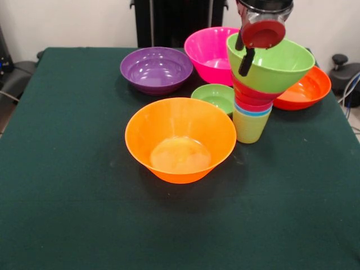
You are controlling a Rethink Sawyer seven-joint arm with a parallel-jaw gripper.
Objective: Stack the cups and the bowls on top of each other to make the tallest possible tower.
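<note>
The tower stands right of centre. A yellow-green cup (249, 126) is lowest, with a blue cup (253, 111) and red pieces (253, 98) nested in it. A lime green bowl (274, 63) sits on top, tilted a little. My gripper (247, 56) comes down from the top edge, and its black tip is at the lime bowl's left rim. A red round part (262, 34) shows just above the bowl. That part belongs to the gripper.
A big orange bowl (180, 138) sits in the middle. Behind it are a small green bowl (215, 97), a purple bowl (156, 68) and a pink bowl (209, 53). A red-orange bowl (306, 90) lies right of the tower. The table (67, 185) has a green cloth.
</note>
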